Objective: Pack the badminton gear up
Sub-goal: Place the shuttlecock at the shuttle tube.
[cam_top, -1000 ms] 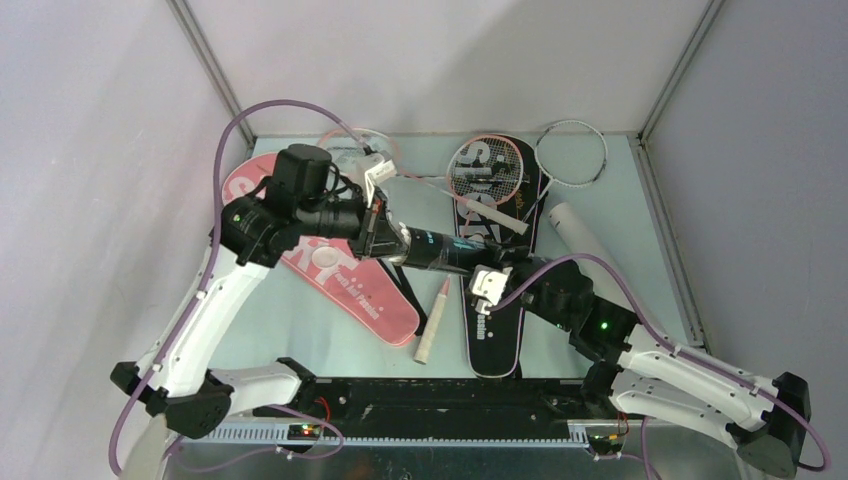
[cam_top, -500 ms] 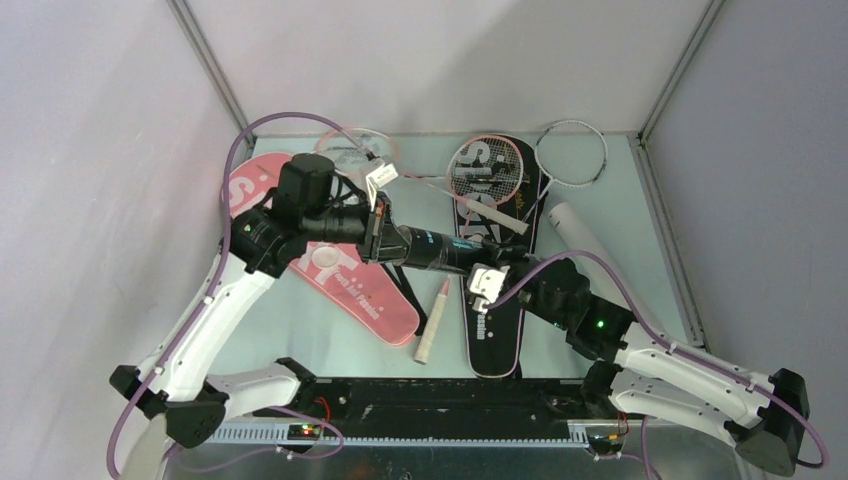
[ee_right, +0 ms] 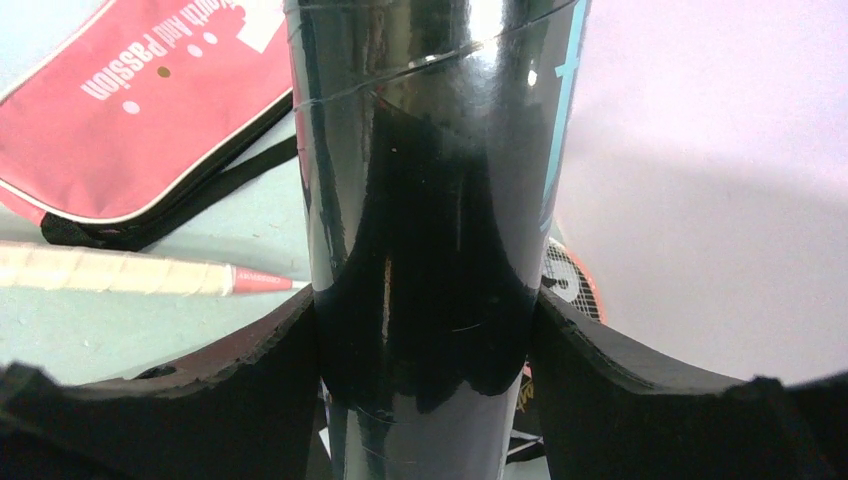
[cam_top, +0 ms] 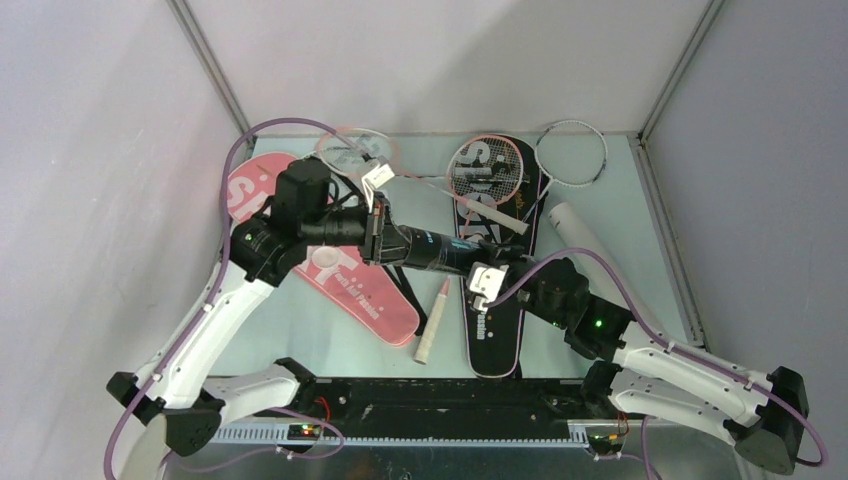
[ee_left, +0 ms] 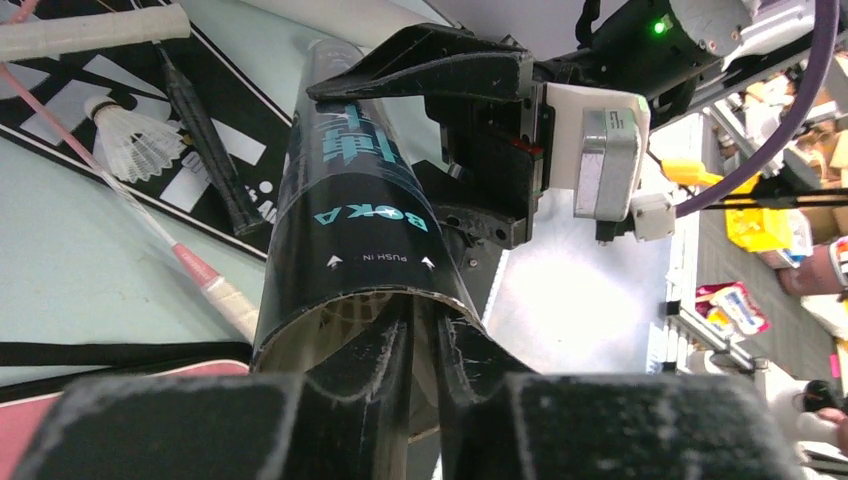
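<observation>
Top external view showed the black shuttle tube [cam_top: 440, 250] tilted, its open left end higher, near the middle of the frame, carried between the two arms above the table [cam_top: 290, 335]. The right gripper [cam_top: 488, 268] clamped the tube's end toward the right of the frame. In the right wrist view its two black fingers [ee_right: 250, 360] were pressed flat against opposite sides of the glossy barrel.

The left gripper [cam_top: 384, 240] met the tube's open end. In the left wrist view its fingers [ee_left: 385, 360] reached into the cardboard mouth. They stood close together with only a thin slit between them, and I could not tell whether anything was pinched there.

A pink cover [cam_top: 370, 300] lay at the left of the overhead frame, partly under the left arm. A black cover [cam_top: 490, 340] stretched from lower centre to upper centre. A pink racket [cam_top: 485, 170] had its head resting on the black cover's wide end, and a white racket [cam_top: 572, 152] lay at the upper right. Just below that racket lay a white tube [cam_top: 585, 240], slanted. Another racket handle [cam_top: 430, 325] sat between the two covers. A shuttlecock [ee_left: 125, 135] lay on the black cover, at the upper left of the left wrist view.
</observation>
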Robot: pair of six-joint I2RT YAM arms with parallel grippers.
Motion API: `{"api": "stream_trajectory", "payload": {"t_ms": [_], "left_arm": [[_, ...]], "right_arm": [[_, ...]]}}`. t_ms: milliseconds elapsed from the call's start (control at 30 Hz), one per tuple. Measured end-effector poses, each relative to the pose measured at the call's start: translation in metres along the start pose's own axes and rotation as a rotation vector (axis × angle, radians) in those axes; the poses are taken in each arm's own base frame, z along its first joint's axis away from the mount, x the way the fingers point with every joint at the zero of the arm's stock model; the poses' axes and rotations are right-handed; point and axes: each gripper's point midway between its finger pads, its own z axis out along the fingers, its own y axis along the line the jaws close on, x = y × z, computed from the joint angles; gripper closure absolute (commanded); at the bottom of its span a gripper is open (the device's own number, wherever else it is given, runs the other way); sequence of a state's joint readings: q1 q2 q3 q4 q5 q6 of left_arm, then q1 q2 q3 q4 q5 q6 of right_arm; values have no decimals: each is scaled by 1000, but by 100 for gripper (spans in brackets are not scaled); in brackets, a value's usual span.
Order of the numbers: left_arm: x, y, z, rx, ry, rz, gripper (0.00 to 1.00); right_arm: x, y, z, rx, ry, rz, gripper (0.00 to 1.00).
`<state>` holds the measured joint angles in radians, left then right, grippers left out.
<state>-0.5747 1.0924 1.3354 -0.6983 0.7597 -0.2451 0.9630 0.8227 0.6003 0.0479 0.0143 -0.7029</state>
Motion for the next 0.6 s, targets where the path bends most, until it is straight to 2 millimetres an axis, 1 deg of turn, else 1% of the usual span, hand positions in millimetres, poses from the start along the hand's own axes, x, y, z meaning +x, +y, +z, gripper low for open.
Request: {"api": "stream_trajectory", "payload": {"t_ms": [67,100,133,267,300,333,400,500,600], "left_arm": [[0,0,-1,-8,-3,2,64],[-1,0,-2,-18,-6,1,60],[-1,0,-3,-24,-8,4,54],[-12,-3,-13,-75,-39,8,41],[-16,-5,-18,-87,-54,17,39],[-20,-9,-22,-93,-71,27,33],[-28,-18,-32,-99,-110,51,26],[-43,-38,-50,-84,-182,94,21],[-55,-54,-65,-80,-247,137,20]], "right_arm": [[-2,1,0,-3,-6,3,70],[-3,1,0,-6,-11,4,70],[-4,2,1,-7,-16,6,70],[-11,-1,0,3,-45,15,70],[-13,-2,-1,8,-50,16,70],[-14,-3,-2,12,-55,17,70],[-16,-5,-3,18,-64,20,70],[-15,-3,-3,11,-58,18,70],[-14,-2,-3,8,-54,17,70]]}}
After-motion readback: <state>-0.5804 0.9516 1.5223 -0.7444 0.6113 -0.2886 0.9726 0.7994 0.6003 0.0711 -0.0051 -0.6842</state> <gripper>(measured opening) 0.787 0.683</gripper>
